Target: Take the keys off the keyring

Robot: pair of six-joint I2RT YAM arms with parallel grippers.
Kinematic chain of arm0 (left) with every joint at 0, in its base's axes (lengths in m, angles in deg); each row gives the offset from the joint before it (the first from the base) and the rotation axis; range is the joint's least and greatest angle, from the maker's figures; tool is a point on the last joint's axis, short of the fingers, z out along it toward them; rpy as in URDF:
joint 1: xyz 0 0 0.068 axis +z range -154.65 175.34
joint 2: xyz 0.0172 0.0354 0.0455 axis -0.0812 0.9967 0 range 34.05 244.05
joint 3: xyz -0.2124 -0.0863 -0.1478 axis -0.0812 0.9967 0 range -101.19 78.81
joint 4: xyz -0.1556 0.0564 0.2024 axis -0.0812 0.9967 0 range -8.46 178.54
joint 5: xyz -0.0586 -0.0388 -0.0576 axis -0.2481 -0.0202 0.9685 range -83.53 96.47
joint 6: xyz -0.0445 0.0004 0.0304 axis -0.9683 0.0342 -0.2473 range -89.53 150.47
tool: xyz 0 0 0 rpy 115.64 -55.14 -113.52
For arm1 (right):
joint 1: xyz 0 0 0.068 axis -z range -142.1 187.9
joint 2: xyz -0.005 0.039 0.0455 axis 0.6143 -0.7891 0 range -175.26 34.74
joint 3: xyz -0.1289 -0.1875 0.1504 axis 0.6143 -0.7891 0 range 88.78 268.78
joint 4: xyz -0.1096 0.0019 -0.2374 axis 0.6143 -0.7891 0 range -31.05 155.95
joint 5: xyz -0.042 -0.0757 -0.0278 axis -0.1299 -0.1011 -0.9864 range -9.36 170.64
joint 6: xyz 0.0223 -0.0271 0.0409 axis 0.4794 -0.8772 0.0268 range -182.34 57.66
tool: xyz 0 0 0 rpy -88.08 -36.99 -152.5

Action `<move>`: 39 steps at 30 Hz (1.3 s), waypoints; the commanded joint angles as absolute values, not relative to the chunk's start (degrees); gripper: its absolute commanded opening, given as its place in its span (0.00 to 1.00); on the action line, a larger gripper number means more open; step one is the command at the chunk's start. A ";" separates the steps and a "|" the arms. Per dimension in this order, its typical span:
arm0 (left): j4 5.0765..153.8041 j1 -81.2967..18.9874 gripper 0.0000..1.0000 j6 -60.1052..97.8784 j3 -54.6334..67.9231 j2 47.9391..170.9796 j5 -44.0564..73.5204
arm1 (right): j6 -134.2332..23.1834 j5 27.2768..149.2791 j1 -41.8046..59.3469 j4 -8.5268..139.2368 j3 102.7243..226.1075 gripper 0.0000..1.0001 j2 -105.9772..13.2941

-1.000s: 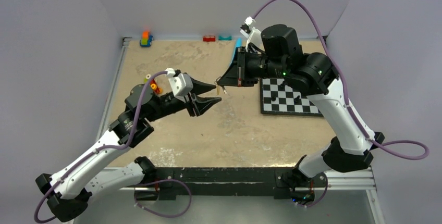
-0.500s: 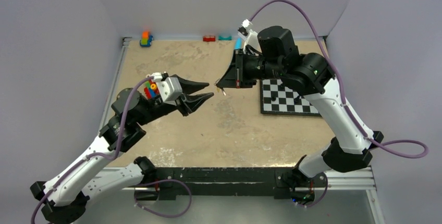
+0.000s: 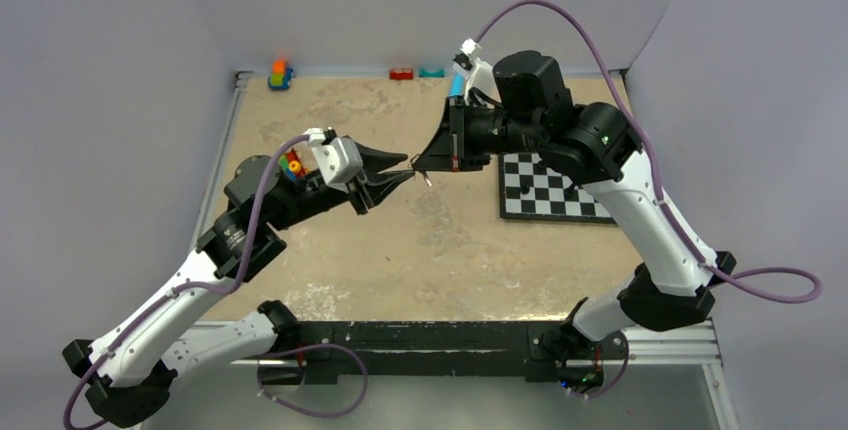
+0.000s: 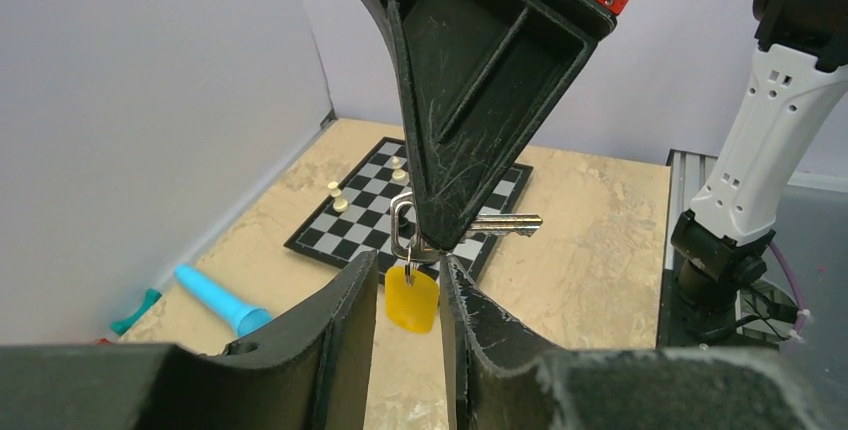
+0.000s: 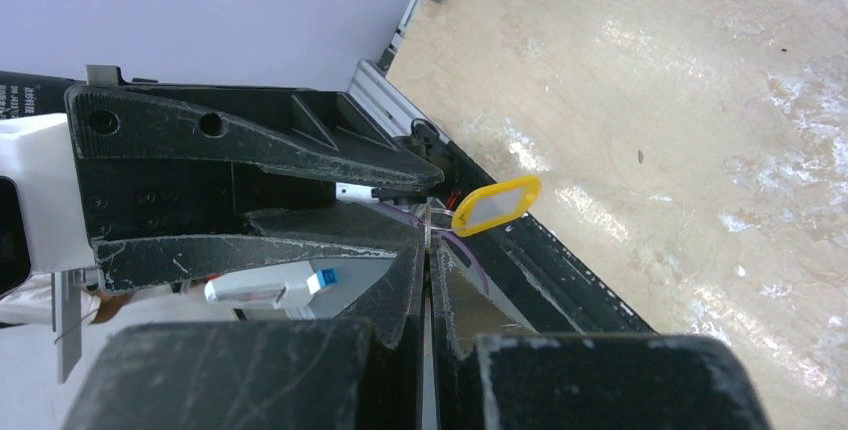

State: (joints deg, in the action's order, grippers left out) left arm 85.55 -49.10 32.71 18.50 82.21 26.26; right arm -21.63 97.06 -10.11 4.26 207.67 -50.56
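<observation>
The right gripper (image 5: 428,255) has its fingers pressed together on the keyring (image 4: 403,228), pinching the thin metal loop right at their tips, up in the air above the worktop (image 3: 450,250). From the ring a silver key (image 4: 503,224) sticks out sideways past the right fingers. A yellow key tag (image 4: 411,297) dangles straight below them (in the right wrist view it shows a pale window inside a yellow rim). Facing it, the left gripper (image 4: 410,264) has its fingers spread, one on either side of that tag, each just beside its edge. Whether they touch it, I cannot tell. The two grippers stand tip to tip over mid-worktop. Beyond the fingers lie a chessboard (image 4: 360,225) carrying a few small pale pieces, and a light-blue cylinder (image 4: 215,298) off to the left finger's side.
</observation>
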 commanded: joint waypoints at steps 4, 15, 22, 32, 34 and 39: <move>84.55 -48.55 0.27 33.58 15.26 83.03 28.82 | -22.72 98.92 -10.75 6.45 208.05 0.00 -48.16; 86.89 -48.51 0.21 34.01 14.48 83.10 29.74 | -22.61 99.27 -10.84 6.71 209.27 0.00 -48.54; 85.65 -48.48 0.35 33.07 15.09 83.01 27.73 | -22.51 99.45 -10.88 6.79 209.63 0.00 -48.45; 85.64 -48.46 0.24 32.63 14.85 83.35 27.76 | -22.53 99.46 -10.83 6.97 209.72 0.00 -48.49; 86.14 -48.46 0.18 32.66 14.67 83.52 28.10 | -22.50 99.43 -10.85 7.06 209.68 0.00 -48.49; 86.51 -48.47 0.06 32.67 14.32 83.47 28.63 | -22.44 99.45 -10.87 7.24 209.31 0.00 -48.33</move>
